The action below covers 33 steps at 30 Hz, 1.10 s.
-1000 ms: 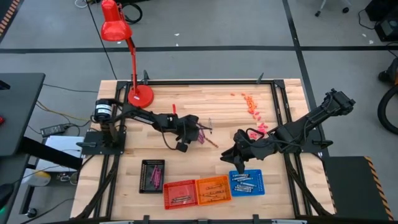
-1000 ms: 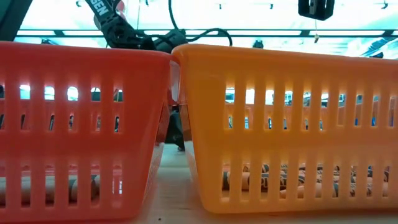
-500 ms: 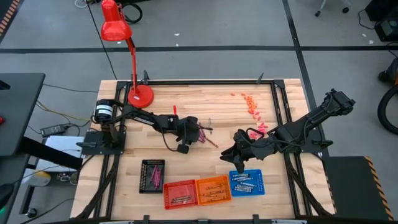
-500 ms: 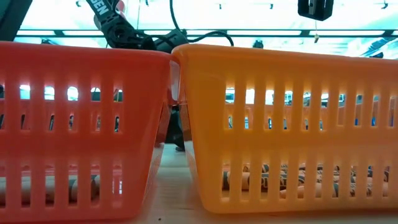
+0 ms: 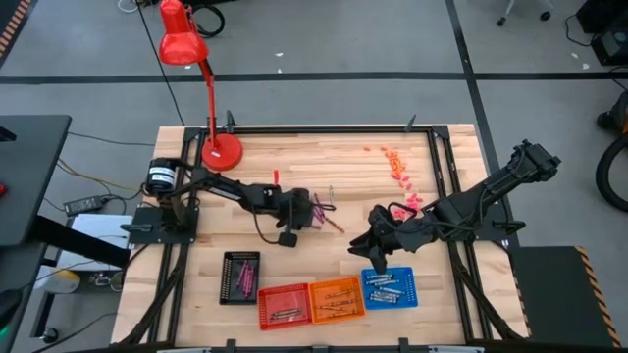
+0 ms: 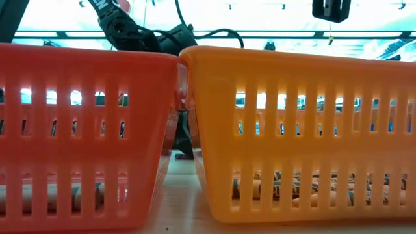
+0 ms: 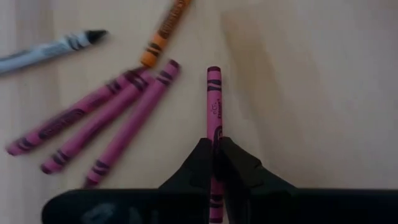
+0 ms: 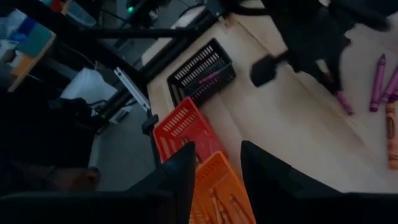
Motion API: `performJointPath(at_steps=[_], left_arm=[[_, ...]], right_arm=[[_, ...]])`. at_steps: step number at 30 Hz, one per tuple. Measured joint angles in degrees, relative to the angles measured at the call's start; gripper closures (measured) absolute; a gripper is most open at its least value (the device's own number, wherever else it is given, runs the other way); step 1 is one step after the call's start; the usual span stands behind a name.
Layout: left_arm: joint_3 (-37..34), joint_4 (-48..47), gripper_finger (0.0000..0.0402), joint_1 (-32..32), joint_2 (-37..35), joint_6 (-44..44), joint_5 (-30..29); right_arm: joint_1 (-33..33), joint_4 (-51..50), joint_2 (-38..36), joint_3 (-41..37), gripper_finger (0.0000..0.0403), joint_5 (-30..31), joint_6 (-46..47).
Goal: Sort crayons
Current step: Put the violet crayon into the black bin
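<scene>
Several crayons lie loose on the wooden table near its middle: three magenta ones [image 7: 93,130], an orange one [image 7: 165,31] and a grey-white one [image 7: 50,50]. My left gripper [image 5: 312,211] [image 7: 214,149] stands over this pile, slanting down, shut on a further magenta crayon [image 7: 213,99]. My right gripper [image 5: 365,247] [image 8: 217,174] hangs open above the table to the right of the pile, with nothing between its fingers. It is above and behind the orange basket [image 8: 221,193]. My left gripper pinches the magenta crayon between its two fingertips [image 7: 200,155], on its two long sides [image 7: 214,134] about halfway along. The fingers slant down from the table's left, with the crayon running lengthwise between them. Whether the crayon is off the wood, I cannot tell.
Along the near edge stand a black basket [image 5: 240,277], a red basket [image 5: 284,304], the orange basket [image 5: 337,297] and a blue basket [image 5: 390,288], with crayons in them. A red desk lamp [image 5: 221,147] stands at the far left. Small orange-pink bits [image 5: 397,167] lie at the far right.
My left gripper has rolled its wrist a little over the crayon pile and has shut on the magenta crayon. It has moved a few centimetres toward the near edge.
</scene>
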Motion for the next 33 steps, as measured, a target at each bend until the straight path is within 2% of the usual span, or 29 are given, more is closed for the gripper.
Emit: performJointPath(at_steps=[12, 17, 21, 24, 29, 33], left_arm=[[1.78, -4.46, 0.0381, -0.61, -8.15, -5.74, -0.53], [1.92, -7.76, 0.0378, -0.6, -12.54, -12.29, -0.58], [1.94, -11.69, 0.0378, -0.57, -17.33, -21.51, 0.86], [1.94, -15.51, 0.0377, -0.57, -20.33, -32.45, 4.89], [1.94, -24.77, 0.0377, -1.65, -23.33, -52.64, 16.05], [1.94, -34.8, 0.0377, -5.58, -24.17, -57.89, 21.52]], right_arm=[[-1.89, -8.47, -0.02, -0.02, 0.0271, -0.51, 0.13], [-2.86, -8.79, -0.04, -0.02, 0.0271, -0.21, -4.33], [-4.26, -10.88, -0.02, -0.02, 0.0271, 1.38, -5.62], [-5.84, -13.05, -0.02, -0.02, 0.0271, 1.46, -5.81], [-7.91, -13.5, -0.02, -0.02, 0.0271, 1.44, -7.63], [-8.53, -13.0, -0.02, -0.02, 0.027, 1.44, -10.08]])
